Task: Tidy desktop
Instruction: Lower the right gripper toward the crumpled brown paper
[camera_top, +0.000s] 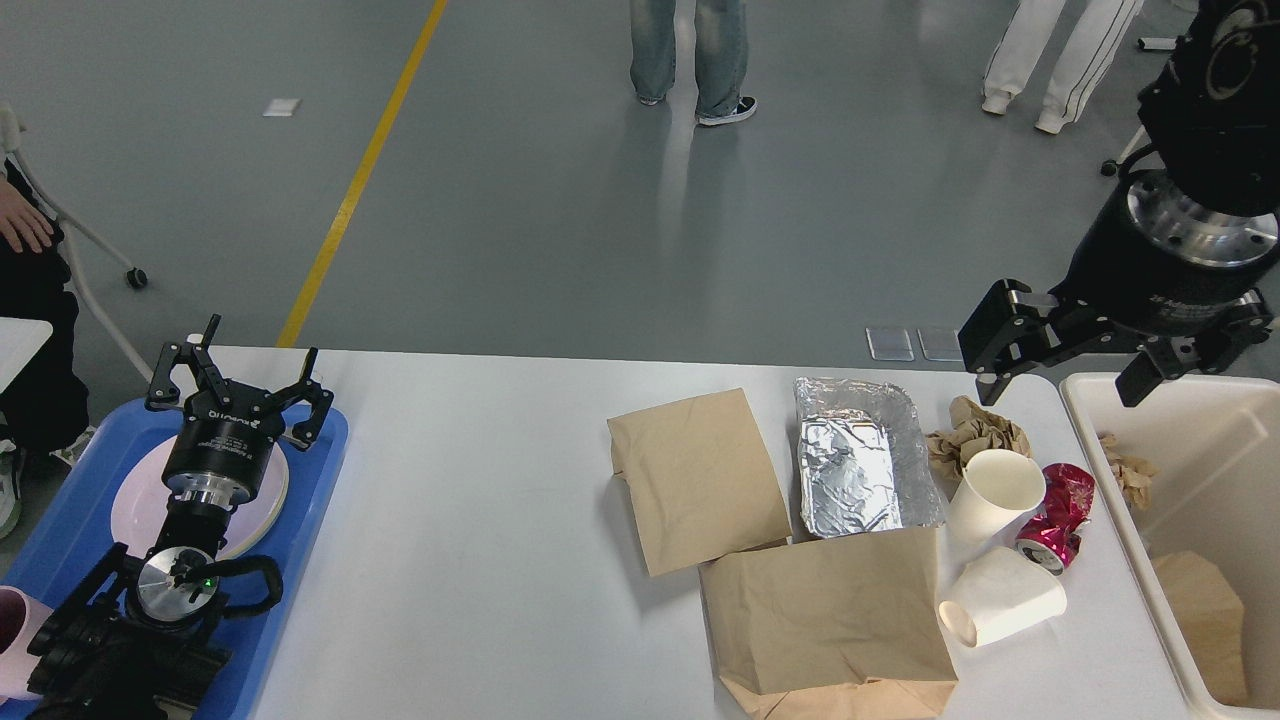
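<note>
White counter (480, 560), wide and matte with rounded corners, fills the lower half of what you see and runs from the blue plastic tray (300, 520) on your left to the cream rectangular bin (1100, 440) on your right. Nearest you on it lies a large creased brown paper bag (830, 615), and just right of it a white paper cup on its side (1003, 608), mouth toward you. A little farther stand an upright white paper cup (995, 495) and, touching it on the right, a crushed red drink can (1058, 515). A second flat brown paper bag (700, 480) lies to the left, its near edge meeting the big bag, with a crumpled silver foil tray (865, 470) just beside it. Behind the upright cup sits a wad of crumpled brown paper (975, 430).

On the tray you have a pale round plate (130, 500), and the left end effector (243, 385) hangs over its far rim with fingers spread wide, holding nothing. A pink cup (12, 640) shows at the tray's near corner (mostly cut off).

Inside the bin lie a brown paper bag (1205, 610) and a scrap of crumpled paper (1130, 470).

The right end effector (1065, 375) hovers above the counter's far right corner, over the bin's edge, fingers spread and empty. Beyond, on the grey floor (560, 220), you can see a yellow line (365, 170) and two people's legs.
</note>
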